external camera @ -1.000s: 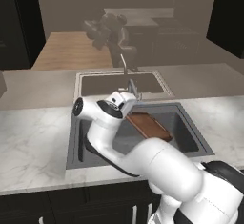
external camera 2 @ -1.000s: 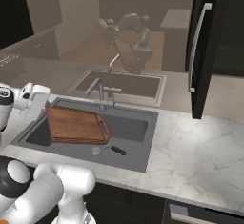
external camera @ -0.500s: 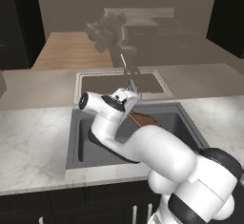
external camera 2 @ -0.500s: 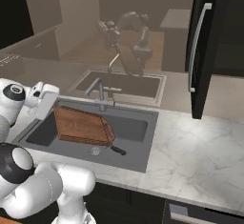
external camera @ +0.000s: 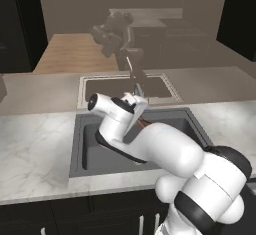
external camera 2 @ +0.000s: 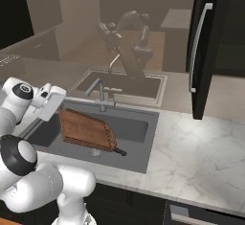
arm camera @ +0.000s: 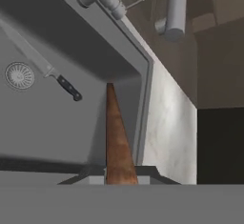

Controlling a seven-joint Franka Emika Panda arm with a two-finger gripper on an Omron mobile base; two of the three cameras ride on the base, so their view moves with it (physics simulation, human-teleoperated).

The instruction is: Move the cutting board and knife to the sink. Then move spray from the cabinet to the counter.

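Marble counter point(external camera 2: 201, 157) surrounds the sink point(external camera 2: 139, 145), where the gripper point(external camera 2: 56, 105) pinches one end of the board point(external camera 2: 86, 129), holding it tilted over the basin. Beyond it, the knife point(arm camera: 45, 69) lies on the sink floor beside the drain point(arm camera: 19, 75), handle toward the board.

- The white arm point(external camera: 150, 144) leans over the sink point(external camera: 90, 151), a grey basin set in the marble counter point(external camera: 30, 149).
- A sliver of reddish-brown cutting board point(external camera: 142, 123) shows beside the wrist.
- The faucet point(external camera: 135, 79) stands behind the basin.
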